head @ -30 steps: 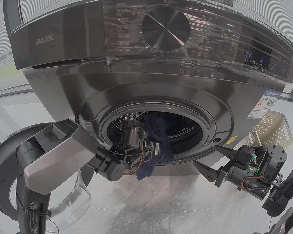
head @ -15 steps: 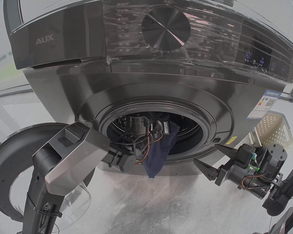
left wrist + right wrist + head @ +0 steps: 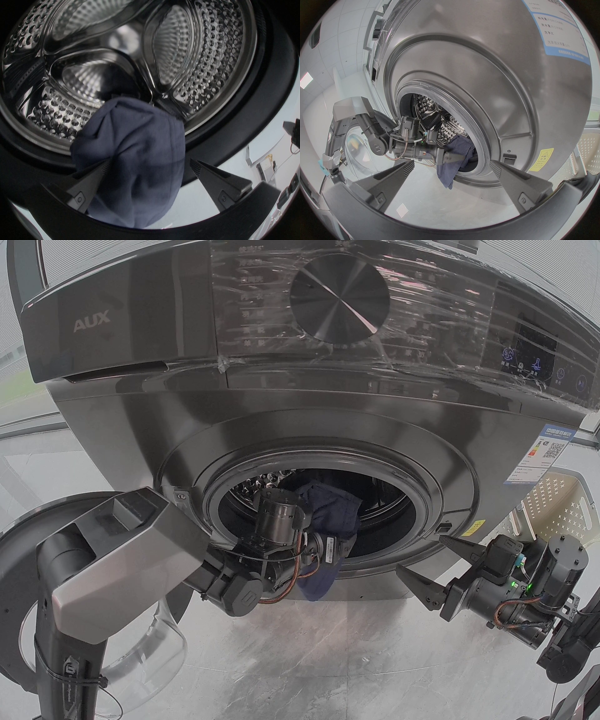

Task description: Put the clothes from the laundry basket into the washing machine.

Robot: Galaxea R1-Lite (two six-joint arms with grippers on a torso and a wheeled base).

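Observation:
A navy cloth (image 3: 328,515) lies bunched over the lower rim of the washing machine's (image 3: 350,427) round opening, one end hanging outside down the front. In the left wrist view the cloth (image 3: 140,156) bulges between my left gripper's (image 3: 147,168) wide-apart fingers, in front of the steel drum (image 3: 93,78). That gripper is open, and one finger (image 3: 90,184) touches the fabric. My right gripper (image 3: 422,559) hangs open and holds nothing, low to the right of the opening. From the right wrist view the cloth (image 3: 450,168) droops off the rim beside the left gripper (image 3: 453,156).
The machine's door (image 3: 25,565) stands swung open at the far left, behind the left arm. A white perforated laundry basket (image 3: 562,509) stands to the right of the machine, behind my right arm. Pale floor (image 3: 350,665) stretches in front.
My left arm pushed into the opening with the cloth, then drew back down and out. The cloth now sits more bunched on the rim, with less hanging. The right arm stayed put.

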